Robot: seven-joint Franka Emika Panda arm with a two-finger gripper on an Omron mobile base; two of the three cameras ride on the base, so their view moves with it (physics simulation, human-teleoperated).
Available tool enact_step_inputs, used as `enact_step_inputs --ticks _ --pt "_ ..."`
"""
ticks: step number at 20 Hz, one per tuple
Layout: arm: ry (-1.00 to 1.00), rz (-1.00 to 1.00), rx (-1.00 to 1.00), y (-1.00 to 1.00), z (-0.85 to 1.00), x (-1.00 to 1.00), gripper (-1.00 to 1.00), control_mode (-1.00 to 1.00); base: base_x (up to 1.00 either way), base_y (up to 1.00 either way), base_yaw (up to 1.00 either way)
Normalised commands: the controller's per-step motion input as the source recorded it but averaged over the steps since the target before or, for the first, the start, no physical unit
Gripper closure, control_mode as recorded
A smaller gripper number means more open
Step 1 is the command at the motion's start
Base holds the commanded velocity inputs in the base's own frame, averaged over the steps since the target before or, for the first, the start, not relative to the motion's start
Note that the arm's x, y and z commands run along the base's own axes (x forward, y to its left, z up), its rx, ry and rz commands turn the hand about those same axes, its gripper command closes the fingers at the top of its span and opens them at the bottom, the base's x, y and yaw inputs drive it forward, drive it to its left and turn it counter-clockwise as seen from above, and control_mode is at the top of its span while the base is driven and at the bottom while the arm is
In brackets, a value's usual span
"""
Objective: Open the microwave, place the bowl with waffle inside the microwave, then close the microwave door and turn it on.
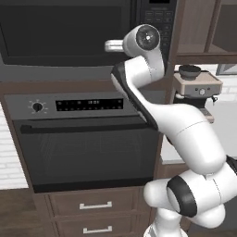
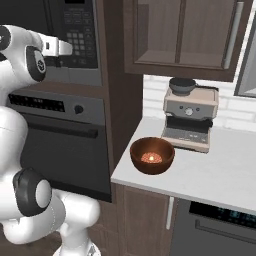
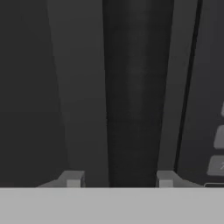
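At microwave door (image 3: 131,87) handle, fingers (image 3: 73,180) straddle it, door shut.

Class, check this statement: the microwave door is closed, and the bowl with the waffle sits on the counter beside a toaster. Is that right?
One thing is wrong. The bowl with the waffle sits beside a coffee machine, not a toaster, as the right base view shows. The microwave door is closed, and the bowl is on the counter.

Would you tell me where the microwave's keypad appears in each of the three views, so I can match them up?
Left base view: keypad at the top, right of centre.
Right base view: keypad at the top left.
Hand view: keypad as pale buttons at the right edge.
Shared landmark: the dark microwave door, directly left of the keypad in each.
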Motion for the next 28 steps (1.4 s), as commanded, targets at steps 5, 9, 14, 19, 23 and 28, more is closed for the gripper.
enact_step_inputs --ticks 5,9,14,19,23,28 --pt "0.00 0.17 0.14 -0.22 -0.60 0.90 1.00 -1.00 0.00 0.00 0.00" --pt "-0.04 0.14 0.11 0.62 -0.72 0.62 1.00 -1.00 0.00 0.00 0.00" --pt "-0.01 0.11 0.08 1.00 -0.47 0.20 1.00 -1.00 0.00 0.00 0.00" --pt "0.08 0.16 0.01 1.00 -0.22 -0.03 1.00 -1.00 0.00 0.00 0.00" --pt "0.06 0.12 -0.06 1.00 0.00 -0.61 1.00 -1.00 0.00 0.00 0.00" --pt "0.04 0.07 -0.14 1.00 -0.02 -0.99 1.00 -1.00 0.00 0.00 0.00"
